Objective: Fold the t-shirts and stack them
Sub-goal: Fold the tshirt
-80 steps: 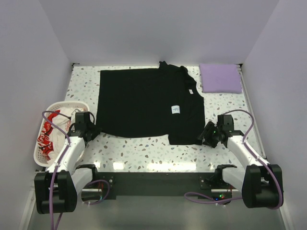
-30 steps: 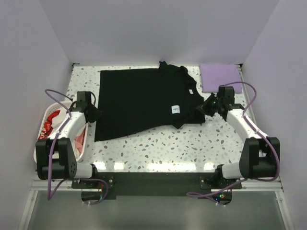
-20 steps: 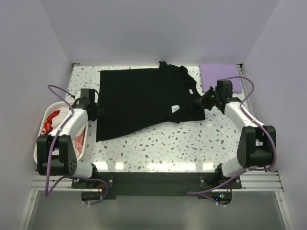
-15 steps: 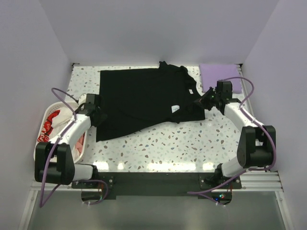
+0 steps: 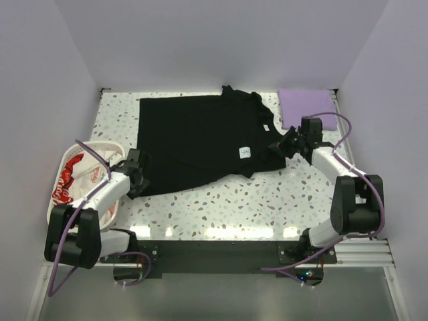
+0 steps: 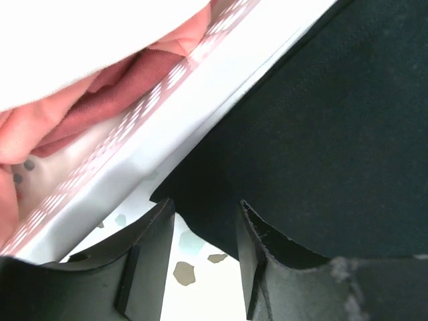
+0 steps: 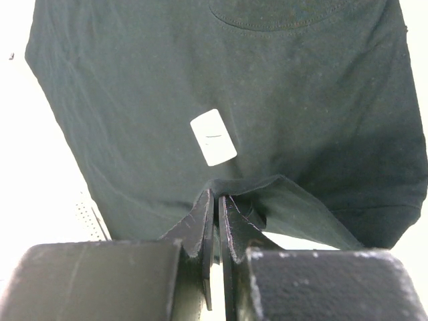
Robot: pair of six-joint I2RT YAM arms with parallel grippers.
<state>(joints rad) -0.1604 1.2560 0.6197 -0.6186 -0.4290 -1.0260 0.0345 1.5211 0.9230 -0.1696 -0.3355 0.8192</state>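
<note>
The black t-shirt (image 5: 200,140) lies spread on the table, its near hem slanting up to the right, with a white label (image 7: 213,137) showing. My right gripper (image 5: 281,146) is shut on a raised fold of that shirt's right edge (image 7: 215,200). At the shirt's near left corner (image 6: 200,200), my left gripper (image 5: 140,175) stands open; the corner lies flat between the fingers (image 6: 148,257), ungripped. A folded lavender t-shirt (image 5: 306,109) sits at the far right. The white t-shirt with red lettering (image 5: 72,175) lies in the basket.
The white slotted basket (image 5: 56,215) stands at the left table edge, its wall (image 6: 167,134) just beside my left gripper. Speckled tabletop (image 5: 254,200) shows in front of the black shirt. Enclosure walls close in the left, right and far sides.
My left gripper opened and let go of the black shirt's near left corner. The right gripper closed on the shirt, rose and moved toward the far side.
</note>
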